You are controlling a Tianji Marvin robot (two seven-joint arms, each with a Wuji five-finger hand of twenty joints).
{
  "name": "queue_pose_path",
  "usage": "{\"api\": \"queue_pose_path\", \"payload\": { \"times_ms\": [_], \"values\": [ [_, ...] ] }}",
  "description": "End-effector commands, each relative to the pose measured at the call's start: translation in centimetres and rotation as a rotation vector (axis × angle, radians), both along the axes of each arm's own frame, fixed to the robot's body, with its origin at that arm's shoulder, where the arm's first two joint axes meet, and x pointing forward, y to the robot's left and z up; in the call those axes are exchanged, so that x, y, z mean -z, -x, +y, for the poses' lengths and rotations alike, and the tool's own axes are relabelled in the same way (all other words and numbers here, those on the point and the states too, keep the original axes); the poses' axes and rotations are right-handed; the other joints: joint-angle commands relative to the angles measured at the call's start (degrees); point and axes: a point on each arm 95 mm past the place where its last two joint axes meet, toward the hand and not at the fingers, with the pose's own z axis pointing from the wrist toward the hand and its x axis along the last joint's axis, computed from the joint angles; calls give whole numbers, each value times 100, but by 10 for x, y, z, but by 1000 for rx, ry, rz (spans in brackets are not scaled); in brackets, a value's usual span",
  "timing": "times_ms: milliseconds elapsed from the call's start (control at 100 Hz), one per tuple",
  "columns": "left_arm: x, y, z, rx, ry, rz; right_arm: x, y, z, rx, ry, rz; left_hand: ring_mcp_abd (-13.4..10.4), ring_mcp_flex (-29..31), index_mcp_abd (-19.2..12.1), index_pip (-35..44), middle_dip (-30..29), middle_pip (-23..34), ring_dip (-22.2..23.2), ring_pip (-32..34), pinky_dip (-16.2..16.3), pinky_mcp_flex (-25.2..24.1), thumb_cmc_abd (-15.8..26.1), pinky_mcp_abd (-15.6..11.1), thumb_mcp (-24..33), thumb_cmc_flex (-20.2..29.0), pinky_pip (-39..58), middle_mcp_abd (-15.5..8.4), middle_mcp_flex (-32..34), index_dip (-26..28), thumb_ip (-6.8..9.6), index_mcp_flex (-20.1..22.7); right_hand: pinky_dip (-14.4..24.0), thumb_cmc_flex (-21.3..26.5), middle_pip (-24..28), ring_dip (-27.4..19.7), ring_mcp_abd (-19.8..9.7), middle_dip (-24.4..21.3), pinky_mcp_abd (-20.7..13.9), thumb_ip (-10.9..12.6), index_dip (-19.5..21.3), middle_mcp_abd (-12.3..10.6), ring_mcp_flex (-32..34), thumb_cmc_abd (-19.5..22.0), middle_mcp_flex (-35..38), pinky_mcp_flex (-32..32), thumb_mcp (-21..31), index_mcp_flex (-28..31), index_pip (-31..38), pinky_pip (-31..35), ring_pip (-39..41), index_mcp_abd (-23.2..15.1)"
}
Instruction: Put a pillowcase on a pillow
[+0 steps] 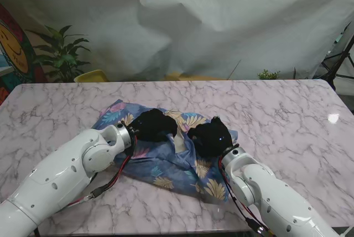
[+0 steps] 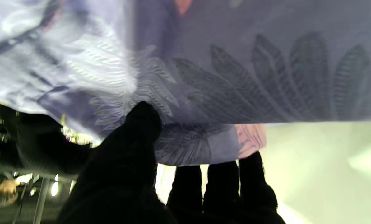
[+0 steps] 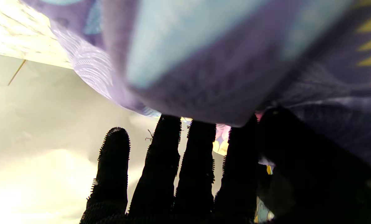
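A blue pillowcase [image 1: 166, 162] with a leaf and flower print lies bunched in the middle of the marble table [image 1: 287, 115]. A narrow pale strip [image 1: 178, 144] shows between its folds; I cannot tell if it is the pillow. My left hand [image 1: 155, 125], in a black glove, is raised at the cloth's left part. In the left wrist view its thumb [image 2: 141, 124] stands apart from the other fingers, with the pillowcase between them. My right hand [image 1: 210, 137] is raised at the right part. There the pillowcase [image 3: 204, 62] hangs between the thumb [image 3: 285, 130] and the fingers [image 3: 169, 146].
A white cloth backdrop [image 1: 221, 21] hangs behind the table. A potted plant [image 1: 61, 54] and a yellow object [image 1: 91, 75] stand beyond the far left edge. A tripod leg [image 1: 340, 60] is at the far right. Bare marble lies on both sides of the pillowcase.
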Motion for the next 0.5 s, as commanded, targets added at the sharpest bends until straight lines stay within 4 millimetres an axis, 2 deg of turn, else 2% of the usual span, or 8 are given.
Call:
{"api": "queue_pose_path", "payload": {
  "times_ms": [0,50,80,130,240,270,390,490],
  "values": [
    [-3,2,-12,18,36,3,-3,-4,3,0,-1,-5,-235,713,138,241,242,329,80,259,68,177,-16,-78,373,256,409,-450,898,231,-137,-216,-59,-330,-57,-120,-42,-50,-121,192,103,-21,15,-83,17,-77,-21,87,-67,-6,79,-54],
    [-5,3,-16,30,94,-12,-4,-5,5,-4,1,-8,-421,1148,171,259,1169,96,297,506,164,313,-147,-157,651,213,697,-760,1837,327,-181,-166,-60,-391,-58,-120,-34,-50,-120,209,136,-9,10,-58,9,-85,-49,81,-81,-9,80,-43],
    [-6,4,-18,40,132,-17,-4,-6,5,-6,3,-9,-478,1274,157,268,1689,-73,479,683,217,383,-198,-188,768,211,847,-801,2166,362,-200,-139,-62,-427,-60,-121,-25,-50,-115,214,155,6,-1,-38,1,-93,-69,82,-88,-13,77,-36],
    [-7,5,-22,58,194,-40,-5,-7,7,-8,6,-10,-532,1484,73,277,2365,151,1135,1149,346,522,-268,-245,895,189,1160,-906,2465,386,-216,-96,-62,-507,-63,-122,-30,-51,-119,214,186,-3,-9,3,-3,-95,-121,83,-104,-14,75,-32],
    [-6,9,-30,92,276,-41,-5,-13,9,-10,3,2,-538,1680,38,312,2578,473,1923,1518,487,680,-459,-221,1369,6,1522,-840,2559,448,-344,-4,-68,-642,-84,-126,-13,-59,-100,200,225,35,-47,79,-47,-127,-243,43,-161,-30,63,-1],
    [-5,11,-32,101,299,-31,-4,-14,9,-11,0,6,-398,1648,47,311,2595,509,2041,1581,505,709,-503,-214,1469,-30,1575,-823,2574,461,-373,12,-70,-679,-83,-126,-8,-58,-98,195,235,42,-58,96,-54,-138,-281,40,-170,-34,61,3],
    [3,14,-38,125,348,29,0,-20,11,-27,2,26,-374,1590,93,296,2611,514,2117,1639,528,689,-492,-203,1510,-39,1625,-786,2543,448,-383,11,-80,-862,-91,-134,-12,-56,-96,164,271,49,-142,154,-139,-199,-461,-51,-231,-59,37,20],
    [13,14,-38,139,315,90,4,-20,8,-42,26,44,-505,1502,202,183,2591,217,1845,1347,497,592,-229,-247,827,155,1554,-807,2464,247,-205,-43,-81,-934,-77,-139,-36,-49,-107,155,302,36,-164,183,-153,-199,-537,-65,-240,-60,40,20]
  ]
}}
